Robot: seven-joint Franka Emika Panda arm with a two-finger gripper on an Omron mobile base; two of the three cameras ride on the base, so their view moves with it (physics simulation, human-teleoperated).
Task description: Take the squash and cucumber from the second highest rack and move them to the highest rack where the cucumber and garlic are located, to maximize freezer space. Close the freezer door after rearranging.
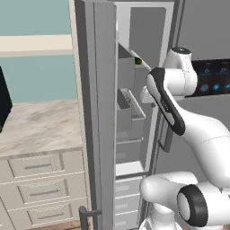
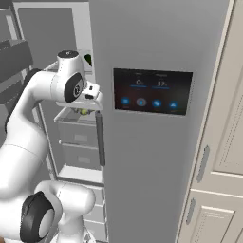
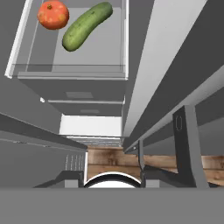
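nearest in the hand view, low at the frame's bottom: two dark fingertips (image 3: 72, 176) of the gripper (image 3: 111, 177), well apart, nothing between them but a strip of wooden floor (image 3: 131, 159) far below. looking straight down the open freezer (image 3: 94, 127): a pale rack (image 3: 65, 70) with an orange-red rounded squash (image 3: 53, 14) at its far left and a dark green cucumber (image 3: 86, 26) lying slantwise just beside it, not touching. below that, grey-fronted drawers (image 3: 81, 95). none of this produce plain from the base cameras.

from the left base view: freezer door (image 1: 96, 112) swung wide open, white lining and boxy grey bins (image 1: 130, 112) facing the arm; a small dark green spot (image 1: 138, 61) high inside, too small to name. arm rising from lower right, elbow bent, forearm reaching into the opening at upper-shelf height, hand hidden behind the wrist.

from the right base view: neighbouring door with dark blue-lit panel (image 2: 153, 91), cream cabinets (image 2: 218, 142) to the right, wrist turned downward over a shelf, a yellowish-green bit (image 2: 83, 112) under it. highest rack and garlic not made out for certain.
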